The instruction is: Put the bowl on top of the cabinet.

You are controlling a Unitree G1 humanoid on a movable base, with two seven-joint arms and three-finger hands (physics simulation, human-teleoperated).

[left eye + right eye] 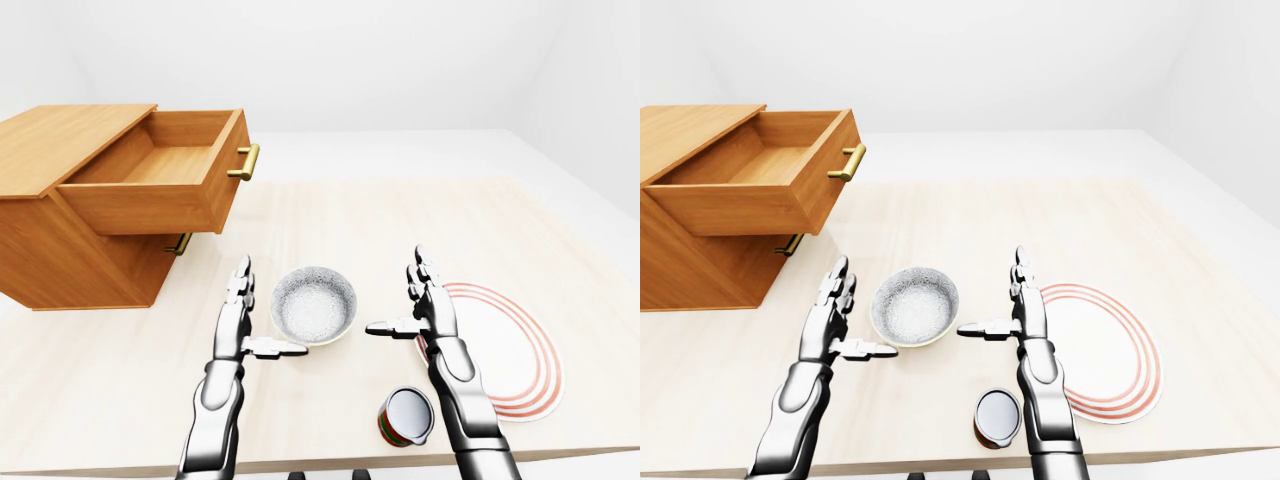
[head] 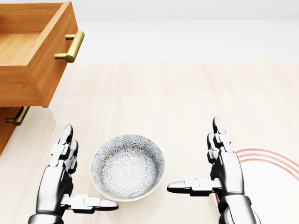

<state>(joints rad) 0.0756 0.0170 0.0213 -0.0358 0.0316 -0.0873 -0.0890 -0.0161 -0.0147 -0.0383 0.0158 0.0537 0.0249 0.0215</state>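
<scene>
The bowl (image 2: 127, 166) sat upright on the table (image 1: 330, 215), between the two hands and below the cabinet (image 1: 70, 200) in the head view. The left hand (image 2: 63, 179) stood just beside its left rim, fingers together and thumb reaching toward the rim, gripping nothing. The right hand (image 2: 219, 168) was open too, thumb pointing at the bowl but apart. The cabinet's top drawer (image 1: 165, 180) stood pulled out. A plate (image 1: 510, 350) lay right of the right hand, a can (image 1: 406, 416) near its wrist.
</scene>
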